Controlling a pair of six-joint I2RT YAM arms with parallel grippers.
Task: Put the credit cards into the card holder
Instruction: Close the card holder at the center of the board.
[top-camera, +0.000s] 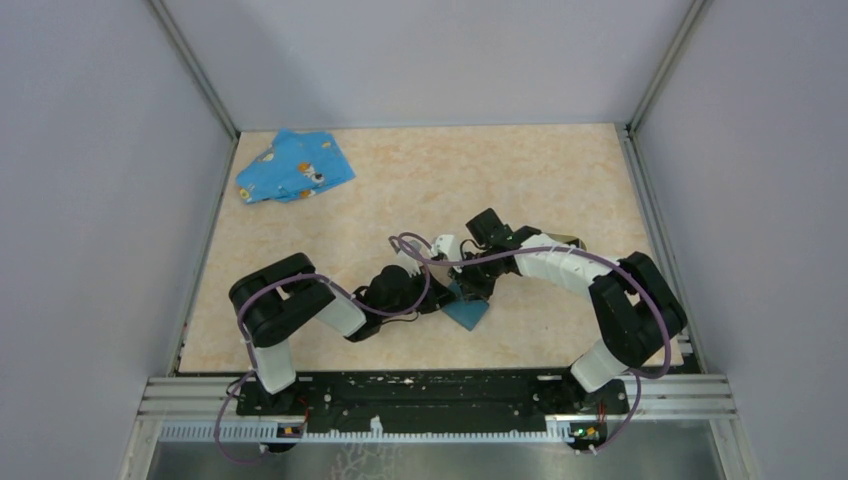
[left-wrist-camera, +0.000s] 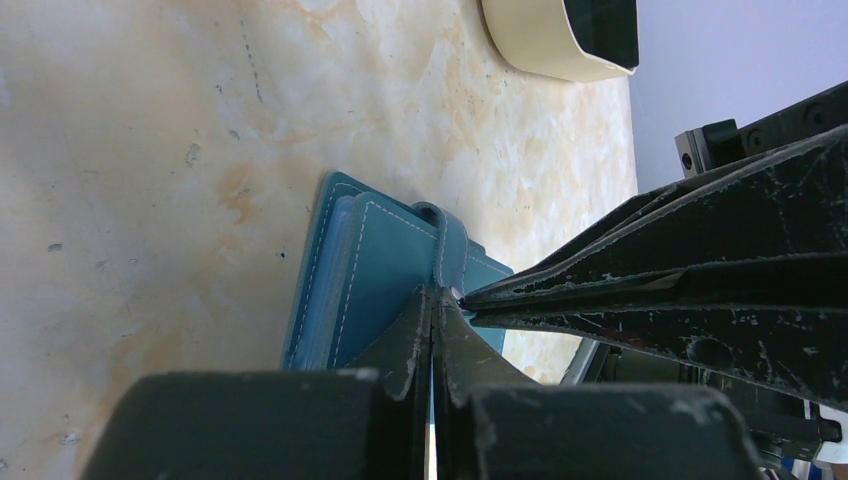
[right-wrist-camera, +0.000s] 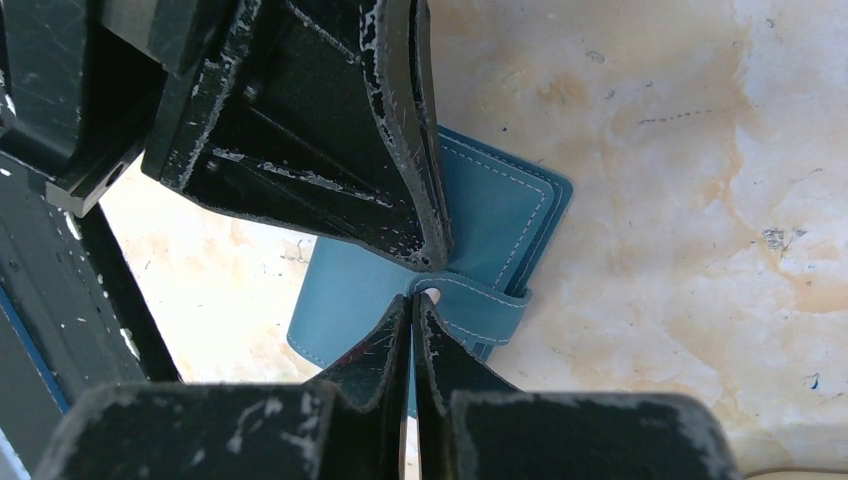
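Pressing closed left gripper (left-wrist-camera: 435, 300) and closed right gripper (right-wrist-camera: 413, 305) together at the strap (right-wrist-camera: 480, 305) of the flat blue stitched case (left-wrist-camera: 370, 260), leaving the oval tan-rimmed container apart at one o'clock from the left one, beside the right arm (top-camera: 560, 265).

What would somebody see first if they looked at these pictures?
The black left gripper and right gripper meet tip to tip, both shut, at the strap of a flat blue stitched case in the middle of the table. A crumpled blue patterned cloth lies at the far left corner, and a beige-rimmed oval container stands apart from the case.
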